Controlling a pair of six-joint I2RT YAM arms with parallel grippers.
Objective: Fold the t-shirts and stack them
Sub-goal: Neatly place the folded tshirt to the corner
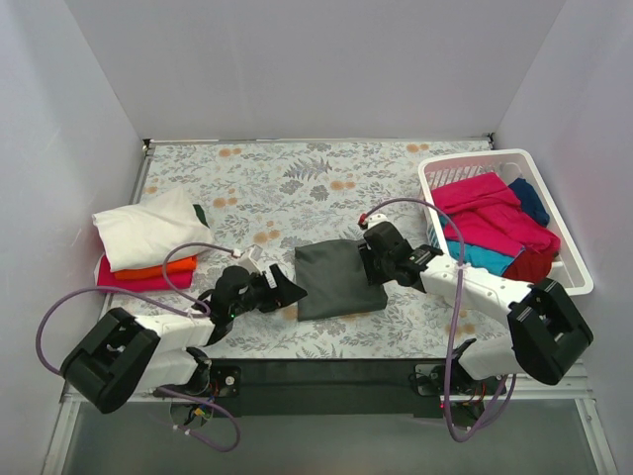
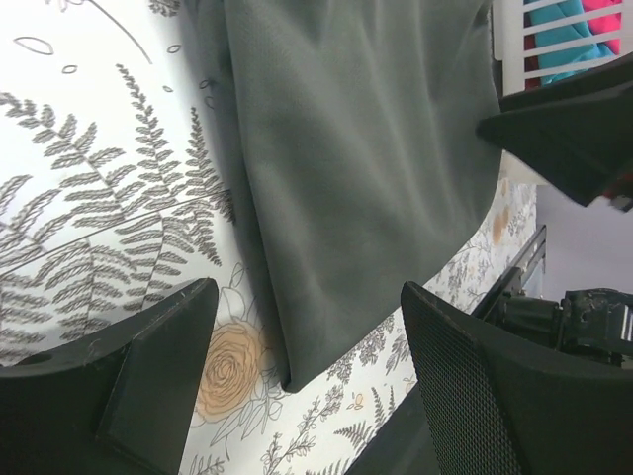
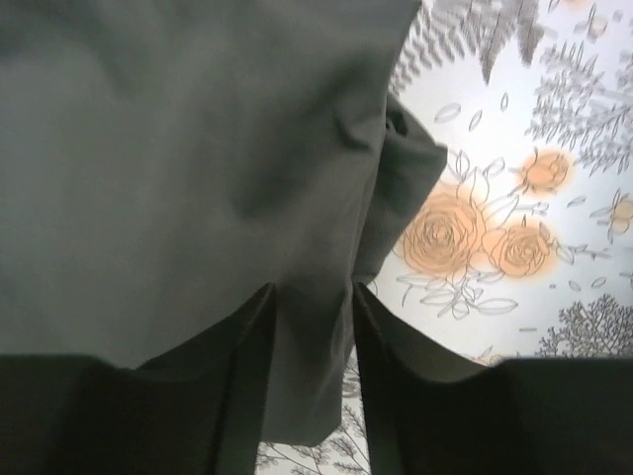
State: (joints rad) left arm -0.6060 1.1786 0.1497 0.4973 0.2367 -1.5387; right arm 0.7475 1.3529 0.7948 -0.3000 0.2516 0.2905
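Item: dark grey t-shirt (image 1: 331, 279), folded, mid-counter (image 1: 297, 188). Soft, light, probably limp. Your right hand (image 1: 368, 259) is closing on its right edge; your left hand (image 1: 281, 291) is spread beside the left. Grip the doubled edges.

The grey shirt (image 3: 178, 168) fills the left and top of the view. The right gripper (image 3: 312, 292) is closing on the shirt's edge, its two dark fingers (image 3: 232, 396) still a little apart. Right of the shirt lies the floral tablecloth (image 3: 564, 327). Its orange roses (image 3: 445, 237) sit just beside a small folded corner of the shirt.
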